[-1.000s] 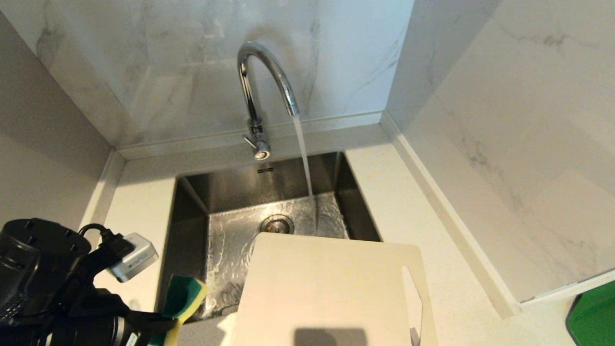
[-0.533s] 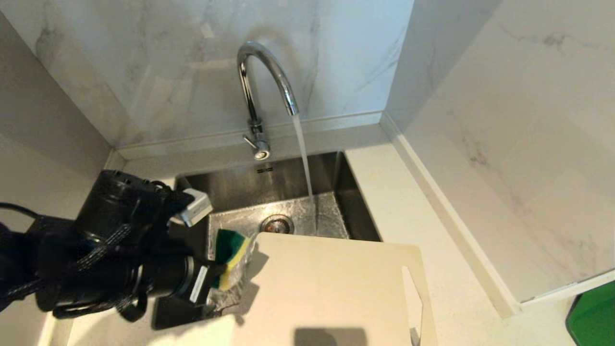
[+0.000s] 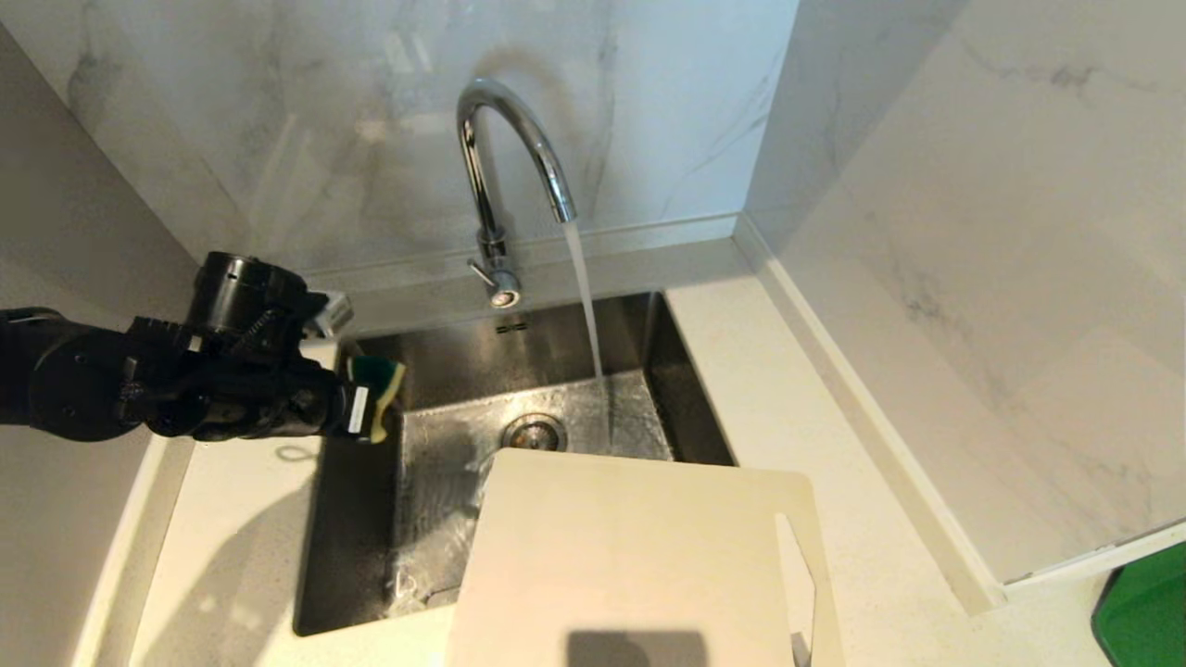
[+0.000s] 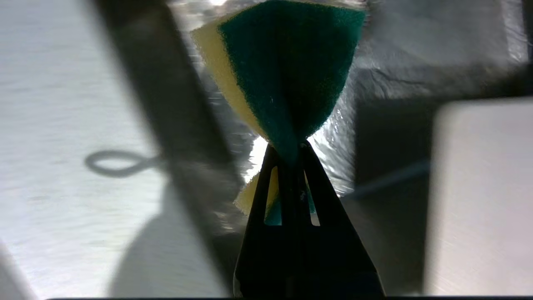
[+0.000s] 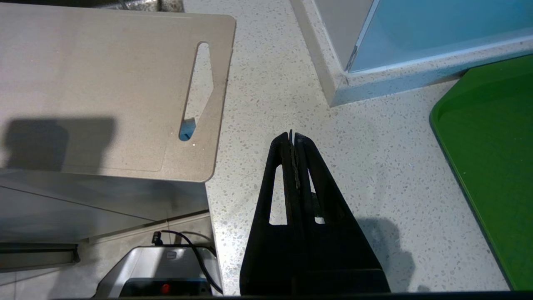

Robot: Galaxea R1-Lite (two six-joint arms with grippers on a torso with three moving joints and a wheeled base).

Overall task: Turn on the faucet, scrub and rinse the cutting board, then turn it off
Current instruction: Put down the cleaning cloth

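Countertop [image 3: 788,389] of pale speckled stone, wrapped by grey-veined marble walls. Set into it: square stainless-steel sink [image 3: 547,361], wet at the bottom, round drain near the middle. Laid across the sink's near edge and the counter: large flat cream-white plastic cutting board [image 3: 630,556], rounded corners, long tapered handle slot toward its right end, far edge overhanging the basin. Behind the sink: tall shiny chrome gooseneck faucet [image 3: 505,139], thin side lever at the base, stream of water [image 3: 586,306] falling from the arched spout into the basin beyond the board. Over the sink's left rim, well apart from the board: black left gripper [image 3: 366,412], clamped tight on a small green-and-yellow sponge [image 3: 382,394], pinched at its middle. Off to the right above bare counter, beside a green tray [image 5: 491,166]: right gripper [image 5: 291,135], fingers pressed together, holding nothing.
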